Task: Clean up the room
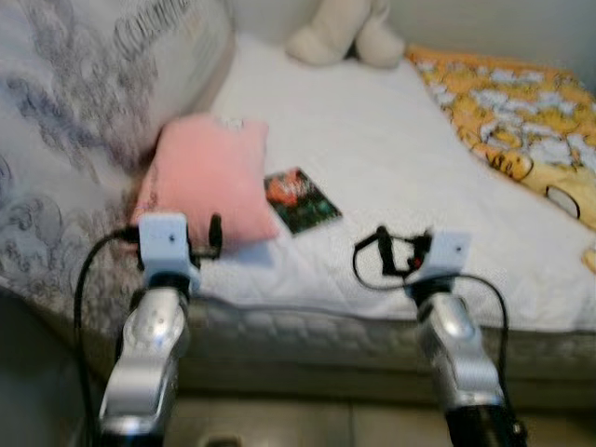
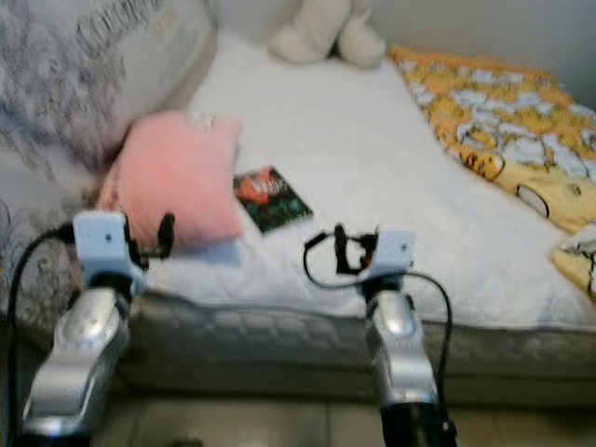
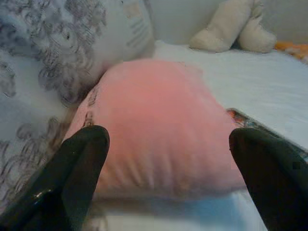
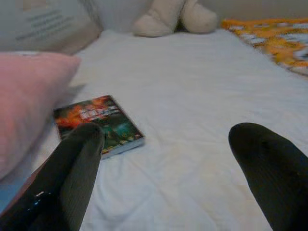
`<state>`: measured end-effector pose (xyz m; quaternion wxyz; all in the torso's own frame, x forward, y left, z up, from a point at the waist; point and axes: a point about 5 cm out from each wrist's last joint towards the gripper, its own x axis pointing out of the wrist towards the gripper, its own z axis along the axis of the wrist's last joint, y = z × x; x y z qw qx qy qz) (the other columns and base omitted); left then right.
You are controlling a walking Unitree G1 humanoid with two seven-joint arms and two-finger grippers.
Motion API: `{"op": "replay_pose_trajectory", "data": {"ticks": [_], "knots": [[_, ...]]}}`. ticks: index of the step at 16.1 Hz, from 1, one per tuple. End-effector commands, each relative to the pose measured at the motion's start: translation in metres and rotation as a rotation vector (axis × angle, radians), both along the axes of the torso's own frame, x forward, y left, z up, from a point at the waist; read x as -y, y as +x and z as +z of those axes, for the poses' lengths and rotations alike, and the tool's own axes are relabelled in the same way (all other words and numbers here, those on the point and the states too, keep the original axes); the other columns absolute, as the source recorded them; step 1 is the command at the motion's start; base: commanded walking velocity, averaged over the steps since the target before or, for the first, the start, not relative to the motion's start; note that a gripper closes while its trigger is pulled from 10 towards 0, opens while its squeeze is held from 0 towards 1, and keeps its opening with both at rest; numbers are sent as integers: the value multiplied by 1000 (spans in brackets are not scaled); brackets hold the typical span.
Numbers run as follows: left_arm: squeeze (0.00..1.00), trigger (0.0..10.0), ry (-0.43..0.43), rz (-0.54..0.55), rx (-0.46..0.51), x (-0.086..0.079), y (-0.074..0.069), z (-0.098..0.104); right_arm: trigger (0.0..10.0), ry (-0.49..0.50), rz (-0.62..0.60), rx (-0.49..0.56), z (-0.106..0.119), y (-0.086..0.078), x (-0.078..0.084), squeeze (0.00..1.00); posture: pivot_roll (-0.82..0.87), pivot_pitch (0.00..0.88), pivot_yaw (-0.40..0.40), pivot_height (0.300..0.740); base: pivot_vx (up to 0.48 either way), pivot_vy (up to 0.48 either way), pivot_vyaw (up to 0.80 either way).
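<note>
1. Pink and plump, the soft square fabric pillow [image 1: 207, 180] lies at the left centre of the left eye picture, on the white quilted bed [image 1: 391, 158], leaning against the grey-patterned white bedding [image 1: 65, 112] heaped along the left edge.
2. Just beside the pillow's right corner, apparently touching it, a thin glossy paperback book with a dark red-and-green cover [image 1: 300, 200] lies flat on the mattress.
3. Further back sit a cream plush toy [image 1: 345, 33] at the top centre and an orange cartoon-print blanket [image 1: 512, 112] at the upper right.
4. The left gripper [image 3: 168, 159] hovers at the near edge of the bed, right in front of the pillow, its jaws spread wide and holding nothing.
5. The right gripper [image 4: 168, 159] hangs over the bed edge lower centre, its jaws likewise parted and empty, pointed towards the bare sheet to the right of the book.
6. I would judge the pillow light and yielding; it will squash under the fingers, so a deep pinch on a corner or along the seam should hold better than a bite at the bulging middle.
7. The book looks light, stiff and slick, and it lies flat, so the jaws would probably need to catch a free edge, best the one nearest the right gripper, or it may slide on the sheet.
</note>
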<state>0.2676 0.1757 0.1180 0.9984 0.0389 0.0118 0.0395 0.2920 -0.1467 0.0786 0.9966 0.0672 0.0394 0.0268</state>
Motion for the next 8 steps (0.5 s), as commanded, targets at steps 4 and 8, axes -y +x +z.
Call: {"op": "replay_pose_trajectory", "data": {"ticks": [4, 8], "knots": [[0, 10000, 26, -39, 31, 6, 9, 8, 10000, -10, 4, 37, 7, 8, 2, 0, 164, 5, -57, 732, 0, -480, 0], [0, 10000, 28, -82, 49, 8, 12, 10, 10000, -14, 12, 42, 6, 10, 1, 0, 157, 4, -55, 732, 0, -473, 0]]}}
